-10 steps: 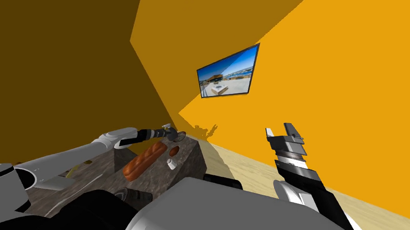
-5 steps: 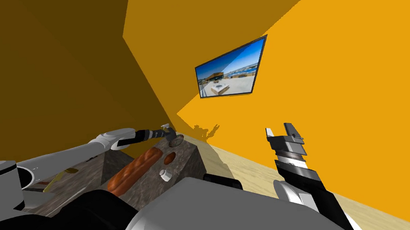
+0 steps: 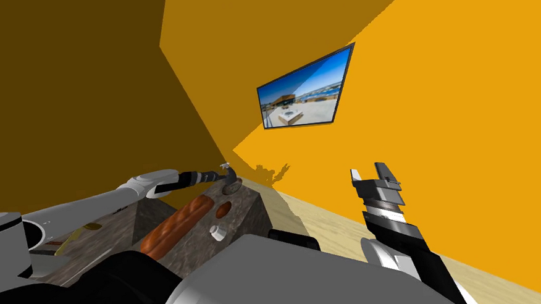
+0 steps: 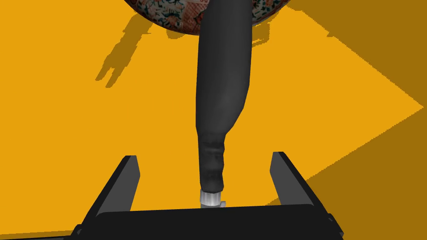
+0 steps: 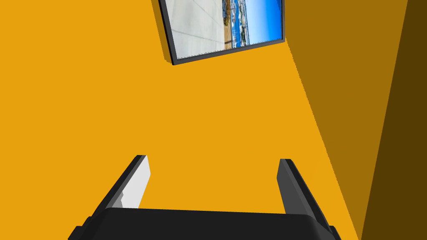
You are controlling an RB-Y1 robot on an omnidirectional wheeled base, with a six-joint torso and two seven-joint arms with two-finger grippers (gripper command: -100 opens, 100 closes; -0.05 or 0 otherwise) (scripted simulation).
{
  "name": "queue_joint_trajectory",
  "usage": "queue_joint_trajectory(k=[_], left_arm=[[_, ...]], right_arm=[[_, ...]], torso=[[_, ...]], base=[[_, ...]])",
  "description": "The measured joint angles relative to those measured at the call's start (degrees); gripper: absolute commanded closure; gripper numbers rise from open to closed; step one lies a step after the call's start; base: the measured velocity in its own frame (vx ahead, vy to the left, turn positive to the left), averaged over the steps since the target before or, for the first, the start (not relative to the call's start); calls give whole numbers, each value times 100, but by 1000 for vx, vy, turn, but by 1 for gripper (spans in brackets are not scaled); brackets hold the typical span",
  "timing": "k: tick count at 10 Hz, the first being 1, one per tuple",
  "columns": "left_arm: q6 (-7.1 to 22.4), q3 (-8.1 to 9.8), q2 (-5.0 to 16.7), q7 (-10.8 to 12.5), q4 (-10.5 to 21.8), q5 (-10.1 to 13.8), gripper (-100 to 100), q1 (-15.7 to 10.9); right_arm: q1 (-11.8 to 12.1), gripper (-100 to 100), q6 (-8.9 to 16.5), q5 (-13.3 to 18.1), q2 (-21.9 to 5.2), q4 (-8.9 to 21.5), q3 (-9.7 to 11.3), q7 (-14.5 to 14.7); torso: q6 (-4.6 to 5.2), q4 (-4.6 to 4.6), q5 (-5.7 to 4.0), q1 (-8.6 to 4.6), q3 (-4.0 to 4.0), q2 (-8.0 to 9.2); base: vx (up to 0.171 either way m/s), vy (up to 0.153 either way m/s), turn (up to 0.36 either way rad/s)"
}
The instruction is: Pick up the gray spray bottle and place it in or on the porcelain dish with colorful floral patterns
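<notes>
A dark grey spray bottle [image 4: 223, 83] stretches from my left gripper [image 4: 204, 156] to the floral patterned dish [image 4: 167, 12], its far end overlapping the dish. Its silver-ringed neck [image 4: 210, 198] sits near the gripper's body. Both fingers stand wide apart, clear of the bottle's sides, so the gripper is open. In the head view the left gripper [image 3: 227, 173] hangs just above the dish [image 3: 233, 186] at the far end of a dark stone counter [image 3: 244, 215]. My right gripper [image 3: 367, 173] is raised to the right of the counter, open and empty [image 5: 212, 158].
On the counter lie a long brown bread loaf [image 3: 177, 224], a small brown item [image 3: 224, 209] and a small white cap-like item [image 3: 216, 231]. Orange walls meet in a corner behind the counter. Pale wood floor [image 3: 332, 228] runs along the right wall.
My left gripper's fingers have spread apart and released the spray bottle at the dish. My head view shifted a little early on. The right arm has stayed still.
</notes>
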Motion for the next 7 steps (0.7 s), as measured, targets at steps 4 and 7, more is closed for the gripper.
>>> queue_joint_trajectory(k=[4,7], left_arm=[[-98,364,505,230,-153,218,-100,227],[-188,522,819,421,-196,328,-100,278]], right_arm=[[0,0,0,0,0,0,0,0],[0,0,0,0,0,0,0,0]], torso=[[1,0,-4,-9,0,0],[0,-1,-3,-9,-2,-3]], base=[[1,-8,54],[5,-9,35]])
